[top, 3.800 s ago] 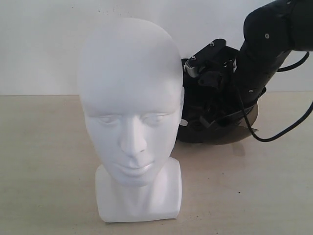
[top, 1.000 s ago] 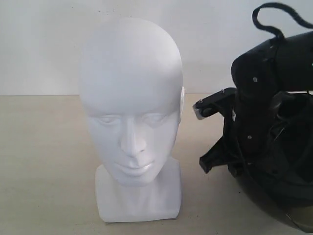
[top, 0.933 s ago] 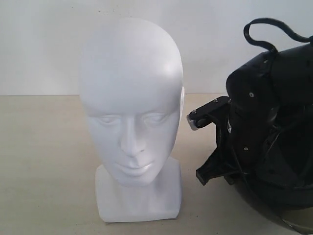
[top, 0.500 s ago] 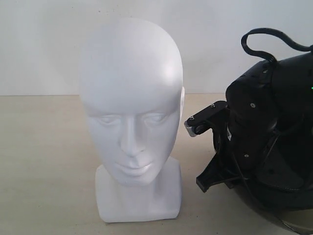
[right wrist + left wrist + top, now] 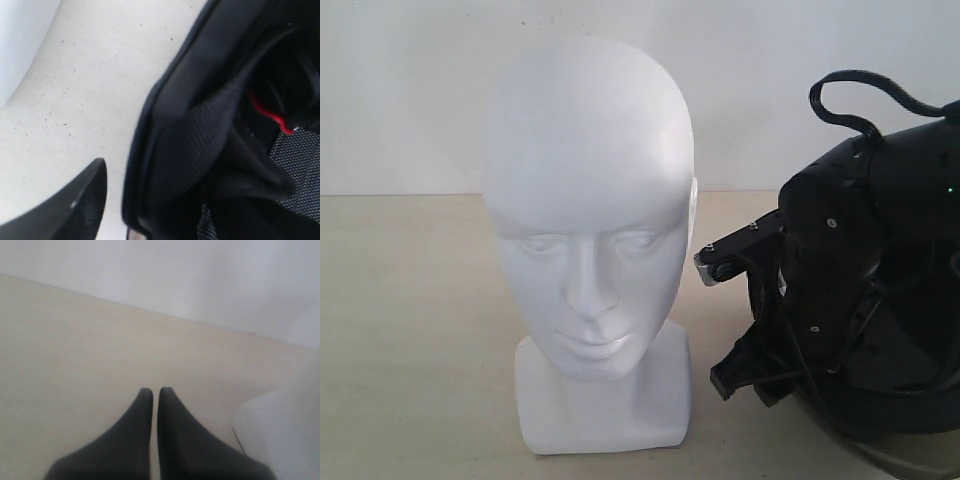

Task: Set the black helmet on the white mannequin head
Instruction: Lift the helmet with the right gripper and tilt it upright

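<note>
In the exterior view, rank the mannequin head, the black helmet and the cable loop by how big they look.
1. white mannequin head
2. black helmet, partly hidden and cropped, so unsure
3. cable loop, clearly smallest

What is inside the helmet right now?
In the right wrist view, the helmet shows black mesh padding and a red clip inside. Deeper in it is dark, and the arm covers most of the opening in the exterior view.
</note>
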Robot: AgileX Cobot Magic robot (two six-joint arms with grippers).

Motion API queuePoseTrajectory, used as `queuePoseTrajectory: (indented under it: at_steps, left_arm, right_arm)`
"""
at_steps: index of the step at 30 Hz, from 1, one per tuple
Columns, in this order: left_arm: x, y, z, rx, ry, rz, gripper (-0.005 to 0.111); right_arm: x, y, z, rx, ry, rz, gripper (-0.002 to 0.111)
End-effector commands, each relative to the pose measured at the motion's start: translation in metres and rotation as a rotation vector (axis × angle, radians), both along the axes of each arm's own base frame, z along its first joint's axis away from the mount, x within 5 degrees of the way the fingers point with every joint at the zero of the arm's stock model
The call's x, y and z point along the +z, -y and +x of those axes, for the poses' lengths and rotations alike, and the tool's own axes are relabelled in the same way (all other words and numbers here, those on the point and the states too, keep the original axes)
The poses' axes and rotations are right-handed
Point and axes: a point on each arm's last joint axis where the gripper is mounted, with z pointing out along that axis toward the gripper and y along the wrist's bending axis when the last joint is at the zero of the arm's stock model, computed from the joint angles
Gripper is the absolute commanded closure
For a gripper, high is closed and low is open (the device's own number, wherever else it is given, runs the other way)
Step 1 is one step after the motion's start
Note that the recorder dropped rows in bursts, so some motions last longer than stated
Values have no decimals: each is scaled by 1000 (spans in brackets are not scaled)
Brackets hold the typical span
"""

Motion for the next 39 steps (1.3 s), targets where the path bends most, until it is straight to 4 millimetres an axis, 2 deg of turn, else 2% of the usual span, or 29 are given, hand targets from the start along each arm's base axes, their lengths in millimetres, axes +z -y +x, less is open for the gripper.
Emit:
queuePoseTrajectory:
  at_steps: [1,13,22,25,28,29,39]
  left_arm:
    - [-1,0,0,-6,3,-6,102]
    - [-1,0,0,-6,3,-6,102]
    - [-1,0,0,-6,3,-6,102]
    - [-1,0,0,-6,3,-6,102]
    - [-1,0,0,-6,3,-6,102]
    - [-1,0,0,-6,3,-6,102]
    - [-1,0,0,-6,3,-6,102]
  right_arm:
    - [0,-1,-1,-8,6,12,51]
    - [2,10,3,-44,57,-95,51]
    - [3,11,5,-48,72,-109,52]
    - [3,12,6,-74,93,-119,64]
    - [4,13,7,-63,105,-134,95]
    - [4,14,8,-61,107,-137,109]
    - [5,15,9,-53,121,-152,108]
